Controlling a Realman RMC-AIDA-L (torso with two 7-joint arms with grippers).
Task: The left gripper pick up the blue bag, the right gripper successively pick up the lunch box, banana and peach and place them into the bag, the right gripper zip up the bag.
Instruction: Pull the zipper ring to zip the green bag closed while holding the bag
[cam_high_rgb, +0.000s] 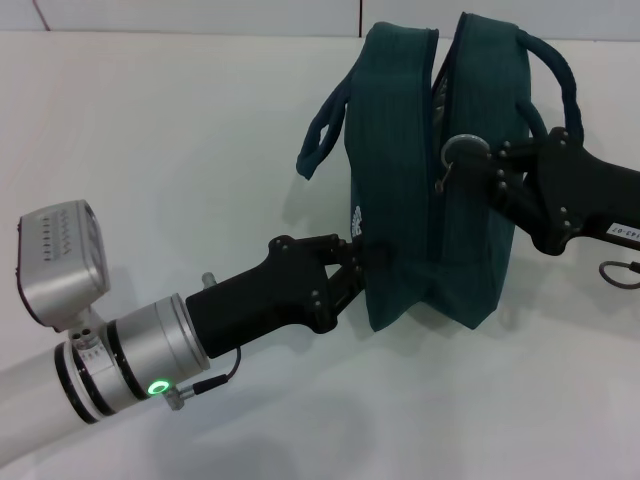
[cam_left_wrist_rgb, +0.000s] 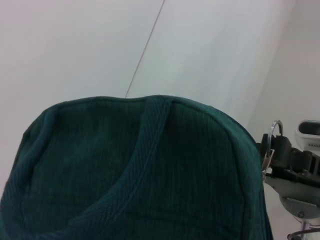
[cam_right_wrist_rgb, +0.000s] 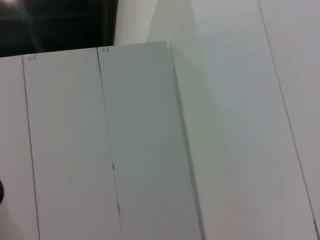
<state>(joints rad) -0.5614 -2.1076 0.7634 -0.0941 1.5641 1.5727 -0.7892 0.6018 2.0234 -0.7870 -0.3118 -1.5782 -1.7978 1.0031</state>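
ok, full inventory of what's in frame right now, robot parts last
blue bag: 1, dark teal, standing on the table centre-right, top partly unzipped.
zipper pull: 1, silver ring, at the bag's right side, at the right gripper's tips.
table: 1, white, under everything.
left gripper: 1, black with silver cylinder, at the bag's lower left edge.
right gripper: 1, all black, at the zipper on the bag's right.

**White worktop, one bag on it**

The worktop (cam_high_rgb: 180, 150) is plain white and smooth, with a thin seam line near its far edge. The blue bag (cam_high_rgb: 410, 200) stands upright on it, its base resting on the surface and casting a soft shadow.
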